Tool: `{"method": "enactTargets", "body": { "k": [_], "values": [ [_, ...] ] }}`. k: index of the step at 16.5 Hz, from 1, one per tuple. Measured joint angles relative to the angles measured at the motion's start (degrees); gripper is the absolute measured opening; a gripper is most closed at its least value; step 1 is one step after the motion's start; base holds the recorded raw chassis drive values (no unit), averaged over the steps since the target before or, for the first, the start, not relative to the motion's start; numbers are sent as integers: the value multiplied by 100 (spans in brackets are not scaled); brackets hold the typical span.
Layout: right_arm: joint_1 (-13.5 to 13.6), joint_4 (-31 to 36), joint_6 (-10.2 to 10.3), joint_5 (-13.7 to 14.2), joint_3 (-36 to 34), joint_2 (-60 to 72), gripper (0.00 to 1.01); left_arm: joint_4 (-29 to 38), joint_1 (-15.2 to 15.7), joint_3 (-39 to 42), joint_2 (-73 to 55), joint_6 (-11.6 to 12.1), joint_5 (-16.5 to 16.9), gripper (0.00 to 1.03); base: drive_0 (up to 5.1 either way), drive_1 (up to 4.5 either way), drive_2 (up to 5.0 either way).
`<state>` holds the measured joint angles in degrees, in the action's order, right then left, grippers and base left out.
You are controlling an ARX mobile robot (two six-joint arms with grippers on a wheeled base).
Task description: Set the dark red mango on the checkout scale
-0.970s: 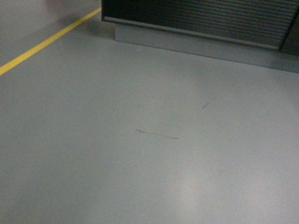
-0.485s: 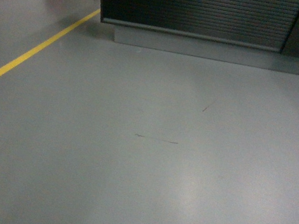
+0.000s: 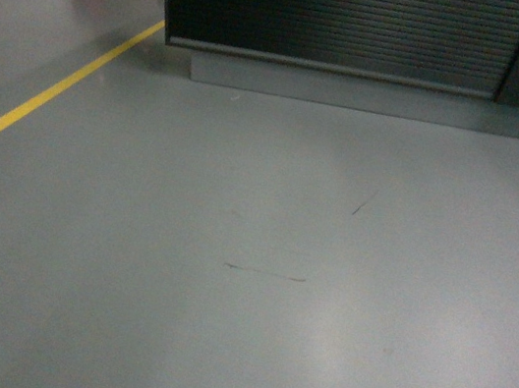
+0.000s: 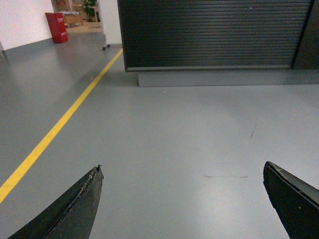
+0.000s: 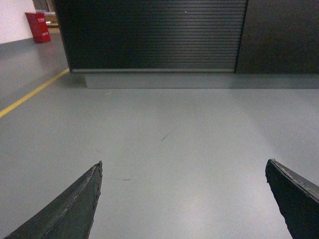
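Both the left gripper (image 4: 182, 199) and right gripper (image 5: 183, 196) gape wide and hold nothing, the ribbed checkout (image 3: 344, 19) filling the frame's top.

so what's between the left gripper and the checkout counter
Only bare grey floor with faint scuff marks between the open left gripper and the checkout; the left wrist view shows it.

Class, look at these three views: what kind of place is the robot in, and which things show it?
Probably a shop or warehouse-style hall: a smooth grey floor with a painted yellow line, and a black ribbed-front checkout ahead. Both grippers are open and empty.
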<state>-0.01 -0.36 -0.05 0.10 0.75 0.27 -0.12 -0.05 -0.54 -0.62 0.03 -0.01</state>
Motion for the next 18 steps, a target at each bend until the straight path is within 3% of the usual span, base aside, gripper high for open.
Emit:
{"method": "enactTargets", "body": {
  "k": [18],
  "values": [
    [0, 2, 0, -15, 0, 0, 98, -11, 0, 0, 0, 0, 2, 98, 2, 435, -432]
  ]
}}
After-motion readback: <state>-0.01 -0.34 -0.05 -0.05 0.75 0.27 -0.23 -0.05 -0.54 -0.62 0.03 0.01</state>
